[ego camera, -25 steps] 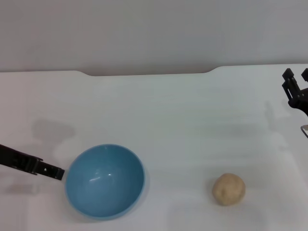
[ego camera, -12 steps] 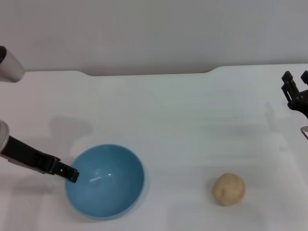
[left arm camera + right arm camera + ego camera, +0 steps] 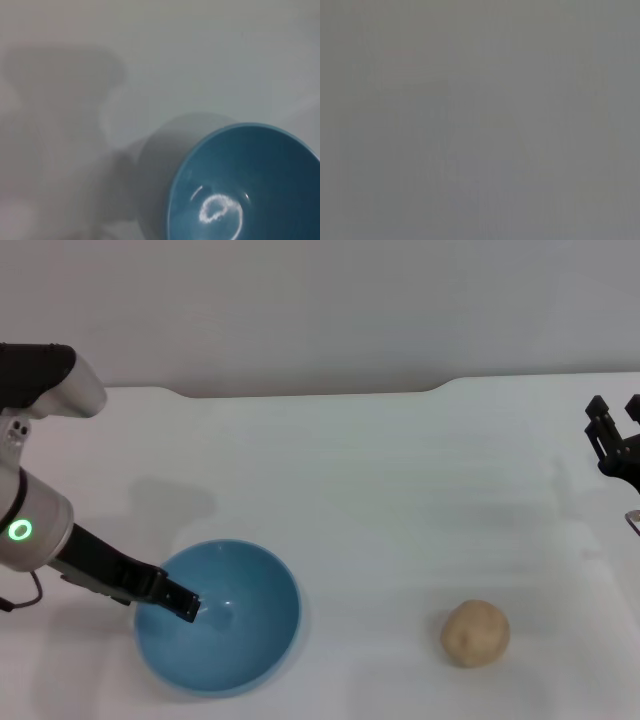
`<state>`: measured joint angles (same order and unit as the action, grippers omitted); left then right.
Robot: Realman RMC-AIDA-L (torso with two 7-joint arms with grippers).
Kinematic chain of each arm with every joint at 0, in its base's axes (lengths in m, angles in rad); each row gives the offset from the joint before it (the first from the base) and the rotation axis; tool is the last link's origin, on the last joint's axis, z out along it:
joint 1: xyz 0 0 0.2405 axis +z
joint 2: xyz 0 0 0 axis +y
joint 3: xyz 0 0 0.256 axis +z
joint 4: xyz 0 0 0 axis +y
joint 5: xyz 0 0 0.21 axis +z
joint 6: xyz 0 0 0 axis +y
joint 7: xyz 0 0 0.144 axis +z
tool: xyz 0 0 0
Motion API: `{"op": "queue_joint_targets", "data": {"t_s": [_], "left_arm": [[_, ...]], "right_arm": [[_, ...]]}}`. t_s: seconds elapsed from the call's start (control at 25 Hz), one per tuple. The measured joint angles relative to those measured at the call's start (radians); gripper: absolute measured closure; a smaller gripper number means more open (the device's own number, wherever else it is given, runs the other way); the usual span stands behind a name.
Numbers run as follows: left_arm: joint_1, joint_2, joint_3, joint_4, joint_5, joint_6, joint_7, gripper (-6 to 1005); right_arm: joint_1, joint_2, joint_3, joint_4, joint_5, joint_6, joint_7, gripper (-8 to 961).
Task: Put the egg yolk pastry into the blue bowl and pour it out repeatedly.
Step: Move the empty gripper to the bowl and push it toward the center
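In the lower left of the head view sat the round, deep, glossy light-blue bowl [image 3: 218,617], upright on the plain white table [image 3: 380,490], with its smooth inside facing up. The left gripper [image 3: 183,604], a slim black claw at the end of a white and black arm coming in from the left edge of the frame, reached over the bowl's left rim so that its tip lay above the inside of the bowl; whether that claw was open or closed could not be told, since only a single dark tip showed. The left wrist view looked down on the same bowl [image 3: 245,185] in the lower right of its frame, with a bright ring of reflected light on the blue inside and a soft shadow on the table beside it. The small round pale tan pastry ball [image 3: 475,633] with a matte, lumpy surface lay on the table in the lower right of the head view, well apart from the bowl and touched by nothing. The right gripper [image 3: 617,435] hung at the right edge of the head view, its black fingers spread apart and holding nothing, well above and to the right of the pastry in the frame. The right wrist view showed only a flat grey blur.
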<state>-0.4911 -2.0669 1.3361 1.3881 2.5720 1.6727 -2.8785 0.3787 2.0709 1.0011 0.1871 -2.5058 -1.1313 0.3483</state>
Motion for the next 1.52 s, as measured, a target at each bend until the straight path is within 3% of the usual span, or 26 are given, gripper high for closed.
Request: {"op": "queue_joint_targets", "data": {"t_s": [0.8,1.52], "left_arm": [[-0.063,0.008,0.004,-0.206,0.021,-0.170,0.000,138],[-0.089,0.006,0.068,-0.305,0.069,-0.226,0.003,226]], "right_arm": [[-0.009,-0.002,-0.002,0.000,-0.001,-0.008,-0.002,486],[-0.010,-0.005,0.008,-0.001,0.005,-0.011,-0.001,487]]}}
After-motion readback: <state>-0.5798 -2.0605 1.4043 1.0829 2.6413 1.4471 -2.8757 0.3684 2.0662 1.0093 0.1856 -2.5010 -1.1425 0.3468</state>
